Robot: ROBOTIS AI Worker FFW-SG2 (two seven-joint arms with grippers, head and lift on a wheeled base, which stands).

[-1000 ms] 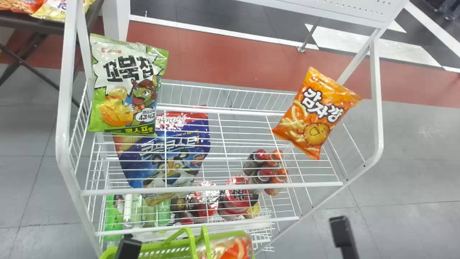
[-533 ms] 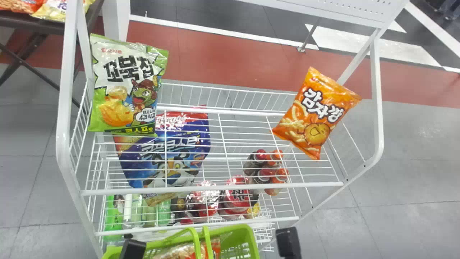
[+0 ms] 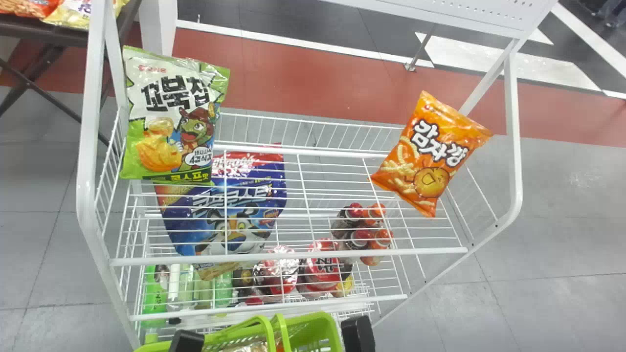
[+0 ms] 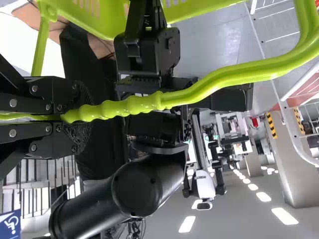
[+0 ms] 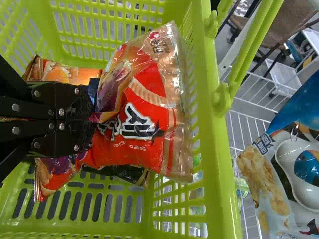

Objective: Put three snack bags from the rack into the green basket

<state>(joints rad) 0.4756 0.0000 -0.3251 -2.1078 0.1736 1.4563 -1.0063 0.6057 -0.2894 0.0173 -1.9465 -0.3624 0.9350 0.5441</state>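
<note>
Leftward travel of the right gripper (image 3: pixel 358 334) was noted over the last second, from well right of the green basket (image 3: pixel 334 337) to just beside its right end. The left gripper (image 3: pixel 188 341) had shifted slightly right. Right pincer: pressed together on a crinkled, folded part of the red snack bag (image 5: pixel 154 124). That bag, a glossy plastic pillow with a translucent flat-sealed end, lay inside the basket, against its slotted wall. Left pincer: clamped round the basket's handle (image 4: pixel 184 97), a smooth green plastic rod with a wavy, knobbed grip.

Beneath the red bag, an orange packet (image 5: pixel 70 73) and a dark packet (image 5: pixel 122 173) showed in part within the basket. The basket was at the front edge of the rack (image 3: pixel 288 256), a frame of white tubing and thin wire.

On the rack's upper level, a green-and-white bag (image 3: pixel 168 117), puffed and roughly rectangular, was upright at the back left corner; an orange bag (image 3: pixel 430 151), smaller and shiny, leaned tilted near the right edge. Under the upper wires lay a large blue pouch (image 3: pixel 230 210) toward the left edge, with small red- and orange-capped bottles (image 3: pixel 367 234) toward the right.
</note>
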